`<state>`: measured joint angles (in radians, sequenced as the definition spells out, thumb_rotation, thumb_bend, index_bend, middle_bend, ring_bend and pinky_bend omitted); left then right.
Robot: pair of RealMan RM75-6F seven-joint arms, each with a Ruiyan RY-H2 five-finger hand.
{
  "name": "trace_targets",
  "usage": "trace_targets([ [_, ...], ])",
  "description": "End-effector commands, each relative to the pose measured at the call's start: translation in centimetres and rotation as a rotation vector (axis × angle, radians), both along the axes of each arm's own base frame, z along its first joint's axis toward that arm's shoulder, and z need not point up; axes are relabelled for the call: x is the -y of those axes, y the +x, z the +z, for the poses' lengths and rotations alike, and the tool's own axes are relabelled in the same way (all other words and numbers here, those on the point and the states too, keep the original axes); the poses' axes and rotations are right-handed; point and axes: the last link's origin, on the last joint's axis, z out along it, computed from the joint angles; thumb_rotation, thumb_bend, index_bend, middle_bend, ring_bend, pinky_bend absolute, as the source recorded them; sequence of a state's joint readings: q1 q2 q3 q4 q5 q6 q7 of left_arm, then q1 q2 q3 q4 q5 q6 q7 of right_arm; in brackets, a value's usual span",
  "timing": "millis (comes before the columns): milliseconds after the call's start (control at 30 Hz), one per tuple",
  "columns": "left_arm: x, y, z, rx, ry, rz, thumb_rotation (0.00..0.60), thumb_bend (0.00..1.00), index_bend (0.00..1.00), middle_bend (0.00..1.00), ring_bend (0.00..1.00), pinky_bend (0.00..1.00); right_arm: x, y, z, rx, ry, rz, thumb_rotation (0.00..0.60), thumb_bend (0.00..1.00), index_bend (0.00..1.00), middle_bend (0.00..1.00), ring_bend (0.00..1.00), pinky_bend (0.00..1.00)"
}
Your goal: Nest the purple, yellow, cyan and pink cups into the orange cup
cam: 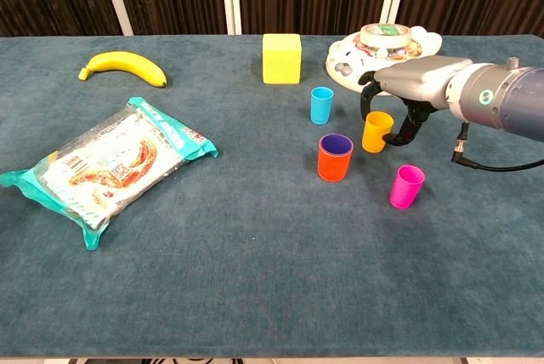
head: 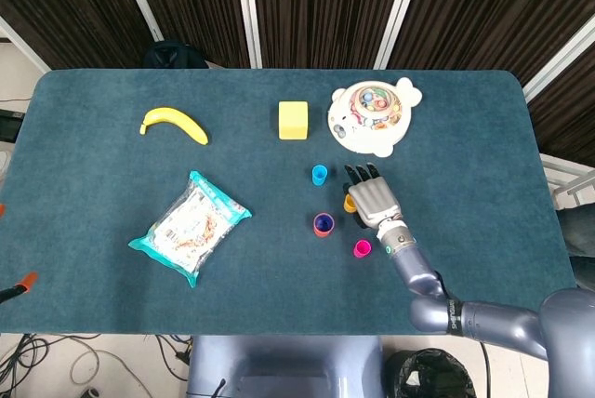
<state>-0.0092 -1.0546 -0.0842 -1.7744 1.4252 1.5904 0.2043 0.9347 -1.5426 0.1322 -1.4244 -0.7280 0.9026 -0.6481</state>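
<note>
The orange cup (cam: 335, 157) (head: 323, 224) stands mid-table with the purple cup nested inside it. The yellow cup (cam: 376, 131) (head: 349, 203) stands just to its right, the cyan cup (cam: 321, 105) (head: 320, 173) behind it, and the pink cup (cam: 406, 186) (head: 362, 248) nearer the front. My right hand (cam: 414, 83) (head: 373, 199) hangs palm down over the yellow cup. Its fingers curve down on both sides of the cup with a small gap showing. In the head view the hand hides most of that cup. My left hand just shows at the left edge of the head view.
A white animal-shaped toy tray (cam: 350, 59) (head: 372, 117) lies just behind the hand. A yellow block (cam: 281, 58), a banana (cam: 123, 67) and a snack bag (cam: 110, 160) lie further left.
</note>
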Motion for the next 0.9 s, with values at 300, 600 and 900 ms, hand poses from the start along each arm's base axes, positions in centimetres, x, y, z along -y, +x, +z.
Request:
trace_targets([
  [300,-0.05,-0.01,-0.12,-0.002,-0.006,0.001,0.6,0.0,0.05,0.01,0.0,0.06,0.52,0.36,-0.44,0.001,-0.011,0.004,0.6,0.46,0.37,0.0,0.06,0.05],
  [600,-0.05,0.0,-0.21,-0.003,-0.01,0.001,0.6,0.0,0.05,0.01,0.0,0.06,0.68,0.24,-0.65,-0.008,-0.004,-0.006,0.6,0.46,0.38,0.0,0.06,0.05],
  [900,-0.06,0.03,-0.31,-0.004,-0.013,0.0,0.6,0.0,0.05,0.01,0.0,0.06,0.88,0.43,-0.6,-0.004,-0.008,-0.005,0.6,0.46,0.43,0.0,0.06,0.05],
])
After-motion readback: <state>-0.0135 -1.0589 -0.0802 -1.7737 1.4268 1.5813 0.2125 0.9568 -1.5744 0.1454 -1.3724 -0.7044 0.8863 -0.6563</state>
